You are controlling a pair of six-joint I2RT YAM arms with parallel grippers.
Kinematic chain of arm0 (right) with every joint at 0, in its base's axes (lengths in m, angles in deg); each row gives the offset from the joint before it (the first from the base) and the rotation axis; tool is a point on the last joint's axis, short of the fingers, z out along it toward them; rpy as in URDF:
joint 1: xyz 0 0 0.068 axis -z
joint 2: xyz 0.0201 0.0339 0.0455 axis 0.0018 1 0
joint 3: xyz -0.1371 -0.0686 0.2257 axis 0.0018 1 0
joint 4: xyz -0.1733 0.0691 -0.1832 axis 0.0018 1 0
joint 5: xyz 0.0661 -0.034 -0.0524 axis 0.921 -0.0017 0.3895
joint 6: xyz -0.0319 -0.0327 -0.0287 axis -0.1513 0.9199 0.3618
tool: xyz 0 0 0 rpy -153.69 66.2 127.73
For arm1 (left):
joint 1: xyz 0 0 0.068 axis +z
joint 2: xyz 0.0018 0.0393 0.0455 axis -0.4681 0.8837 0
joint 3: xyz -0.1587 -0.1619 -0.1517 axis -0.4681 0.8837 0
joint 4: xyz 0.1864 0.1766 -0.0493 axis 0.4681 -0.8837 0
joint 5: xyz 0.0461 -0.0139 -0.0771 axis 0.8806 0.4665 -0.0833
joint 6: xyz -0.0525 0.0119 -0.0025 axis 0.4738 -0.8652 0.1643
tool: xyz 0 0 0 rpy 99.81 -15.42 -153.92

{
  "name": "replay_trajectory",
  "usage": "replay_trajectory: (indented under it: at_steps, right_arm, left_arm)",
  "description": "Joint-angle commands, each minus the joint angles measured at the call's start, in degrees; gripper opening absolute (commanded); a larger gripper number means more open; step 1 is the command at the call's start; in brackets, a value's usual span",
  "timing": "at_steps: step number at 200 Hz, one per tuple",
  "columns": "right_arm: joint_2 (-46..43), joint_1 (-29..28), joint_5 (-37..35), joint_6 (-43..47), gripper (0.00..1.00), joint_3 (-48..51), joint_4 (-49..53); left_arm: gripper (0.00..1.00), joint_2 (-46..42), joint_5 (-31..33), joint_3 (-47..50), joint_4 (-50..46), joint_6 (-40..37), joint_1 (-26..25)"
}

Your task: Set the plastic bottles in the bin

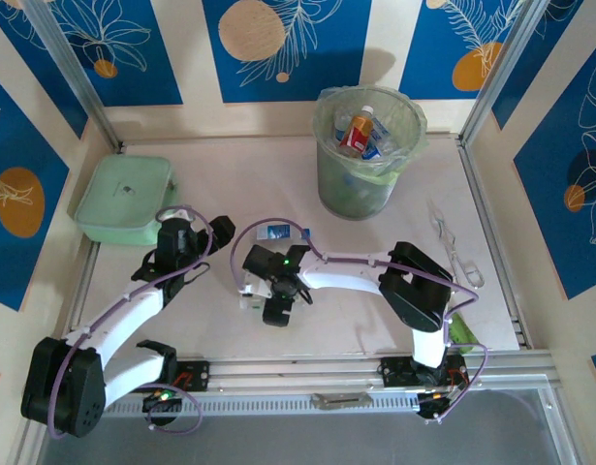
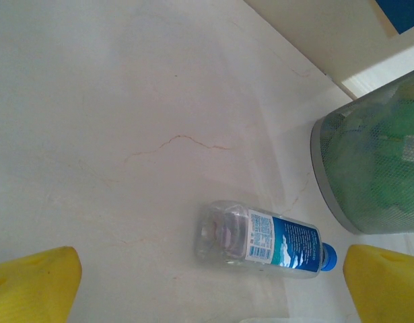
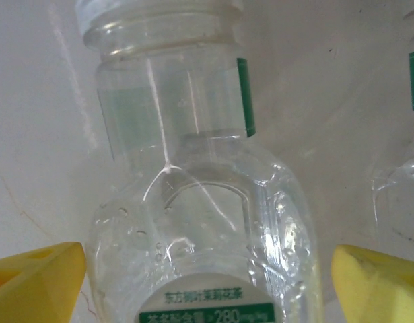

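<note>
One clear bottle (image 3: 193,168) lies centred between the spread, empty fingers of the right claw (image 3: 207,279), neck toward the frame's top; the left claw (image 2: 210,282) is released too.

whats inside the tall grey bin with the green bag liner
Plastic bottles lie in the round grey bag-lined bin: a red-orange bottle and clear ones with blue labels. Whatever is beneath them is covered.
</note>
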Motion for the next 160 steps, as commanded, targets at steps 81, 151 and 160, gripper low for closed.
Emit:
replay_trajectory:
  at_steps: [81, 151, 160]
  right_arm:
    - [1.2, -0.53, -0.03, 0.45, 0.75, 1.4, -0.84]
    - [-8.5, 1.21, 3.02, -1.97, 0.6, 1.89, -5.47]
    - [-10.29, 2.16, 4.66, -2.96, 0.59, 1.48, -5.75]
  left_arm:
    - [0.99, -2.41, 2.43, 0.34, -0.85, -0.71, 0.78]
    - [0.99, -0.51, 2.32, -1.02, -0.01, -0.95, 1.61]
    - [0.99, -0.02, 2.1, -1.11, 0.32, -0.97, 1.66]
